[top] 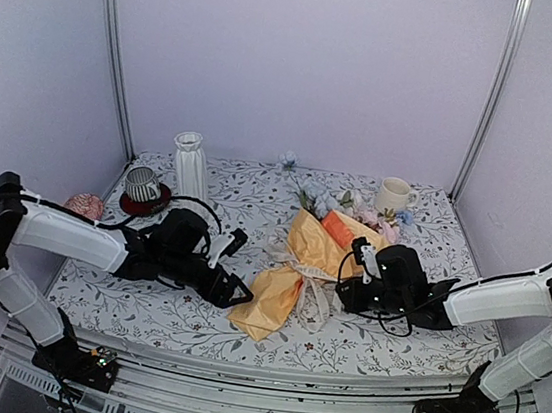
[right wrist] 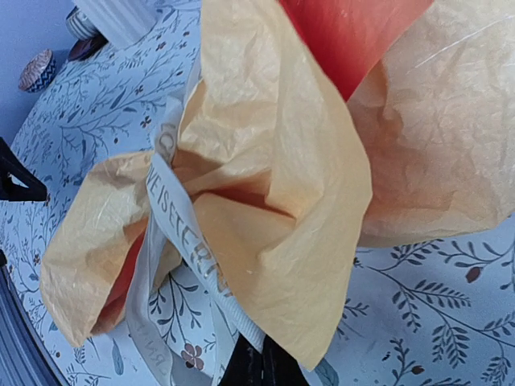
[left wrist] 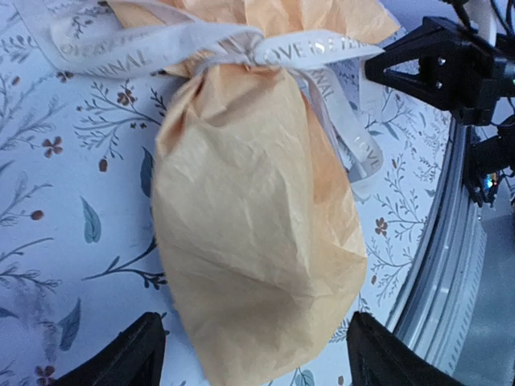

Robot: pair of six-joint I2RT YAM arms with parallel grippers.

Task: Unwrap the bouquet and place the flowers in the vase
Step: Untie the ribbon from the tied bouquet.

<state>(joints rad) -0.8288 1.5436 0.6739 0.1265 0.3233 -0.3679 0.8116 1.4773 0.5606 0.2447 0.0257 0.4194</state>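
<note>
While the left gripper [top: 238,267] stands wide open, the right gripper [top: 346,296] is closed tight on the ribbon [top: 312,297] of the bouquet [top: 300,255], which lies on the table between the two. In the left wrist view the left gripper [left wrist: 257,358] has one dark finger on each side of the bouquet's [left wrist: 249,225] wrapped stem end. There is a gap on one side, and on the other I cannot tell whether the finger touches. That view also shows the knotted ribbon [left wrist: 306,52] beyond the fingers, with the right gripper [left wrist: 434,68] just past it.

The right wrist view shows the pinch. A printed tail of ribbon [right wrist: 189,241] runs down into the shut tips of the right gripper [right wrist: 259,368], and the bouquet [right wrist: 282,161] flares open directly ahead.

Only the top view shows the flowers [top: 356,208], spilling out of the wrap beyond the right gripper. It also shows the vase [top: 191,164] upright, well beyond the left gripper.
</note>
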